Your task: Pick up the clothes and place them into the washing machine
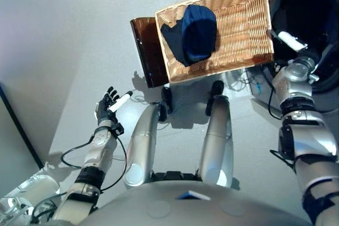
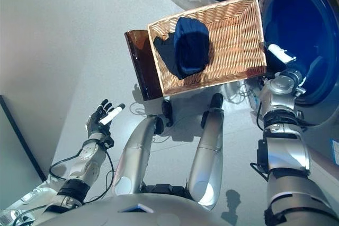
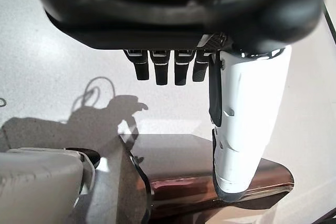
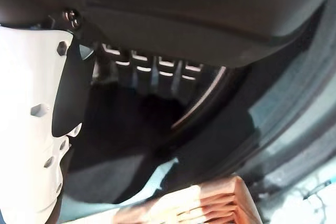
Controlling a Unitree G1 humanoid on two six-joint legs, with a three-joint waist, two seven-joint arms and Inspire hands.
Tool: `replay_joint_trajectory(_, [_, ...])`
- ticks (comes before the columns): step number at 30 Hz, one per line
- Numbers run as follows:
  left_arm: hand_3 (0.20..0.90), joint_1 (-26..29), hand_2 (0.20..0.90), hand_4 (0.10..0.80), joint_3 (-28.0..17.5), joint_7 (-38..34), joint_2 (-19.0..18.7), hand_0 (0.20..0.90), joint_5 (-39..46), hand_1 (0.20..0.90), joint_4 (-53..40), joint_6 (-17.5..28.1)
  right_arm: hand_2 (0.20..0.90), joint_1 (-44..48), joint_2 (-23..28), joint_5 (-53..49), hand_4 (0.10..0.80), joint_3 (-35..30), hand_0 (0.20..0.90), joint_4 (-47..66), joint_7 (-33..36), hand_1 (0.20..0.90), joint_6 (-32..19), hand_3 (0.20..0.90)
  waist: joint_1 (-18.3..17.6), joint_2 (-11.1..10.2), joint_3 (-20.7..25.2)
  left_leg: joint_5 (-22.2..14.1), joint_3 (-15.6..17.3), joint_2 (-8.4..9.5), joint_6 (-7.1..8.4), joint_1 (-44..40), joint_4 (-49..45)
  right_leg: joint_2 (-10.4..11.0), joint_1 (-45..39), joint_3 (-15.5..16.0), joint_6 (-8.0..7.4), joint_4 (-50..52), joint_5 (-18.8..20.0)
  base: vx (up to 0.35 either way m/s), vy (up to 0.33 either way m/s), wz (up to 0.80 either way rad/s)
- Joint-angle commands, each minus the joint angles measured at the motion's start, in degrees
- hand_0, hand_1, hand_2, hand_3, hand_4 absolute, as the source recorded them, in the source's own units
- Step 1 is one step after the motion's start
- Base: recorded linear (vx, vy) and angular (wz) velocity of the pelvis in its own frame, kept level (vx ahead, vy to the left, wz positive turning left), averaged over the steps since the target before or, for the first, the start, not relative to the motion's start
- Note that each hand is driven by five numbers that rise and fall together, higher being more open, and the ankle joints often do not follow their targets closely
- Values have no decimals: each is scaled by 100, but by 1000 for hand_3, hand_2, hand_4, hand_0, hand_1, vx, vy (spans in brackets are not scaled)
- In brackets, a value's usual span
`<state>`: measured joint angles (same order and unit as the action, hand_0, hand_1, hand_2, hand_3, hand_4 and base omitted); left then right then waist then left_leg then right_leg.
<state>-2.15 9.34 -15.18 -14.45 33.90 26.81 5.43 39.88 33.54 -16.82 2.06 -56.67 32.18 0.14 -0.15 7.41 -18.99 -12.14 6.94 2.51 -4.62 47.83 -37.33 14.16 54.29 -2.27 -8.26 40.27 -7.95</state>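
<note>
Left eye view is showing the clothes, a dark navy bundle, lying in the left half of a wicker basket at the upper middle of the frame. They are looking soft and limp, light, likely to sag and drape when lifted; the rounded, ribbed hump on top is offering the best place to gather a bunch of fabric, since the flat piece spreading beneath toward the basket's left wall may be trailing or snagging on the weave.

Neither hand is touching the clothes. The left hand is hanging at the lower left, well apart from the basket, its fingers straight and relaxed, holding nothing. The right hand is reaching at the right edge into the mouth of the washing machine, just beside the basket's right end; in its wrist view the fingers seem only loosely bent and empty, though the drum is dark.

The basket is resting on a dark brown stand. A pale grey floor is filling the left side of the frame.
</note>
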Motion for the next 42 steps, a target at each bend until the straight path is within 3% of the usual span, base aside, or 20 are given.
replay_joint_trajectory(1, [900,-217,900,800,-380,-26,-454,900,-254,900,-194,402,900,279,507,603,800,250,900,239,18,900,-161,900,50,-159,112,-257,-147,51,320,-684,552,-148,-576,248,282,-567,295,41,-11,-4])
replay_joint_trajectory(10, [900,-286,900,800,-331,22,-560,900,-227,900,-346,454,900,948,557,755,800,674,900,-294,-28,900,-37,900,148,-232,182,68,-299,111,389,-1143,1226,-121,-1070,434,215,-1151,554,43,-12,5])
replay_joint_trajectory(16, [900,-262,900,800,-394,-22,-494,900,-285,900,-334,459,900,986,352,1585,800,1072,900,-115,82,900,229,900,150,-337,202,331,-441,88,442,-1577,1794,-175,-1490,566,192,-1579,700,53,-32,8])
replay_joint_trajectory(26, [900,-249,900,800,-657,-71,-235,900,-478,900,-328,372,900,-830,-233,2617,800,901,900,1932,-87,900,150,900,-27,-407,170,687,-511,31,468,-1924,2268,-205,-1799,654,206,-1938,913,11,-22,0])
replay_joint_trajectory(33, [900,-240,900,800,-636,17,-219,900,-610,900,-288,377,900,-1244,-319,2676,800,877,900,1848,-265,900,113,900,-19,-336,168,956,-471,-30,513,-2170,2818,-251,-1904,696,162,-2379,1063,14,-9,-3])
replay_joint_trajectory(42, [900,-84,900,800,-502,-77,-114,900,-650,900,-83,392,900,-1131,-444,2736,800,717,900,1159,54,900,397,900,-19,-242,166,974,-436,3,513,-2135,2809,-230,-1894,620,128,-2533,1183,8,5,-7])
